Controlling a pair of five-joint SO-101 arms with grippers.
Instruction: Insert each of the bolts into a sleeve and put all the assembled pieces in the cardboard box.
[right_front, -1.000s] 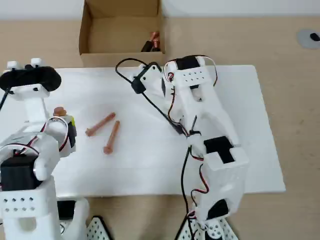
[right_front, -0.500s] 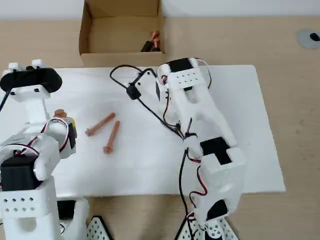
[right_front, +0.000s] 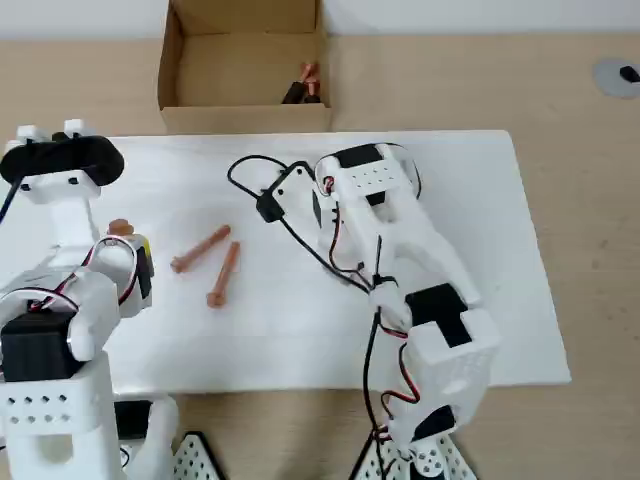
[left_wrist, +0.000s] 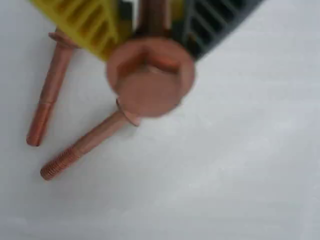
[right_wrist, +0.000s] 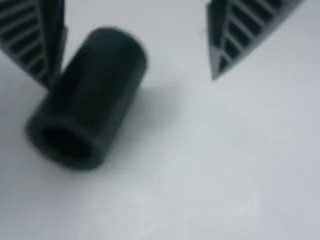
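Right pincer spread wide, sleeve seemingly touching one finger — white sheet alongside.

There are three loose copper-coloured metal bolts: the first bolt and the second bolt lie on the one white sheet, and the third bolt is up off it. There is one loose black cylindrical sleeve. One open brown cardboard box holds copper-and-black assembled pieces, too bunched to count. Two white robot arms stand here, the left arm and the right arm. One grey round disc sits on the single wooden table.
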